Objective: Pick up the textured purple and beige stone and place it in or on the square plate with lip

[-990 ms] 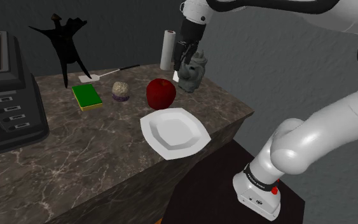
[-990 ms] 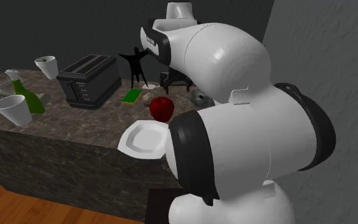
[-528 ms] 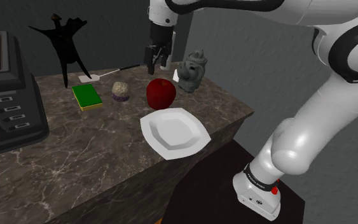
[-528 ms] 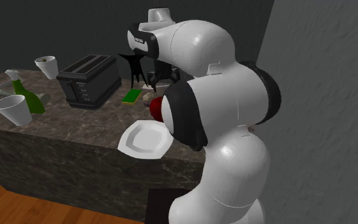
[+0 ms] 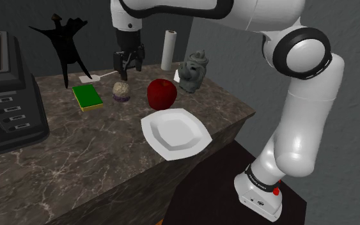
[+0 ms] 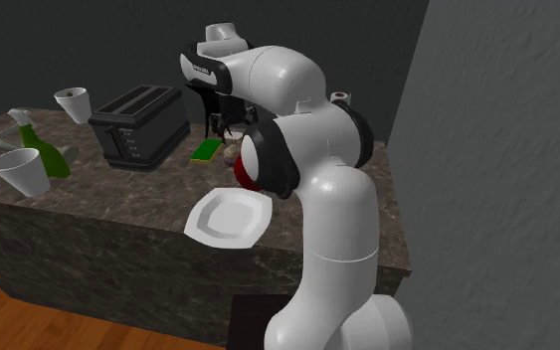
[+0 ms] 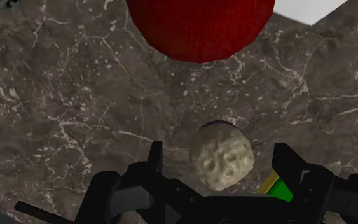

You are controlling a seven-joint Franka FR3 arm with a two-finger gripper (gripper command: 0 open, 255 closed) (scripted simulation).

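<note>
Right, the square plate first: white, lipped, with cut corners, its shallow well plain white all over, at the near edge of the dark veined surface. The stone rests farther back on that surface, between a green block on the shoulder view's left and a round red apple on its right. It is pitted beige on top and purple at the base. I see the tool just above it, fingers spread either side, not touching.
</note>
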